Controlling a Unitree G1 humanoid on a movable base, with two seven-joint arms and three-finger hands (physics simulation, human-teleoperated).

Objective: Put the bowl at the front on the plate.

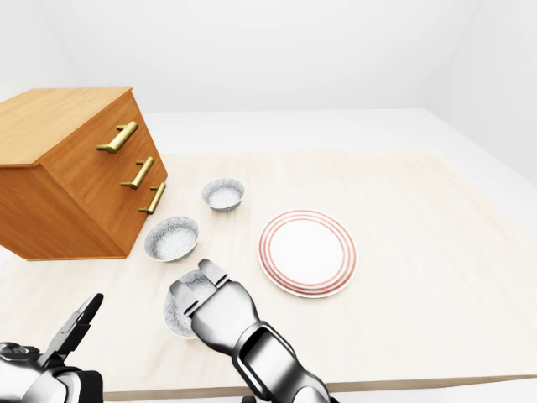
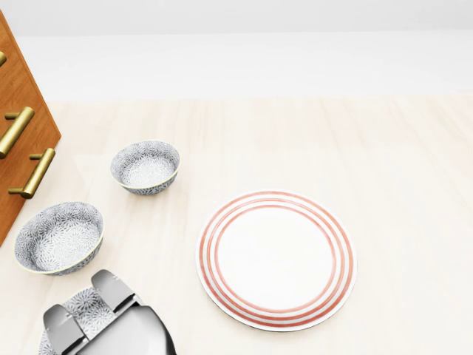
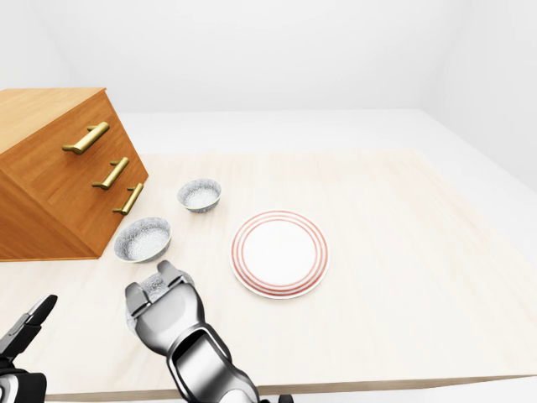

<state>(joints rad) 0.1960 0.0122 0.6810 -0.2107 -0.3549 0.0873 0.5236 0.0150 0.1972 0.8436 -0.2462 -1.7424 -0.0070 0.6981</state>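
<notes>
The right hand (image 1: 205, 290) is seen reaching over the nearest bowl (image 1: 178, 312), close to the table's near edge; its silver fingers (image 2: 111, 290) are laid across the bowl's rim and hollow, but whether they are clamped on it or merely resting cannot be told. The left hand (image 1: 71, 332) is held low at the near left corner, its dark fingers spread apart, with nothing between them.

The grasping step is judged to be in hand: the bowl is not yet lifted. A firm hold on the rim is called for next, then a lift and a short carry toward the table's middle, where the plate (image 1: 307, 252) lies bare.

The bowl is round, with a grey speckled floral pattern and a pale inside. Two matching bowls, the middle bowl (image 2: 59, 238) and the far bowl (image 2: 145, 167), are set in a row beyond it, beside the wooden drawer chest (image 1: 71, 172) with brass handles (image 1: 117, 138) at the table's left edge. The plate is flat, white and glossy, ringed with red bands. The table (image 1: 436, 277) is of pale, faintly grained wood.
</notes>
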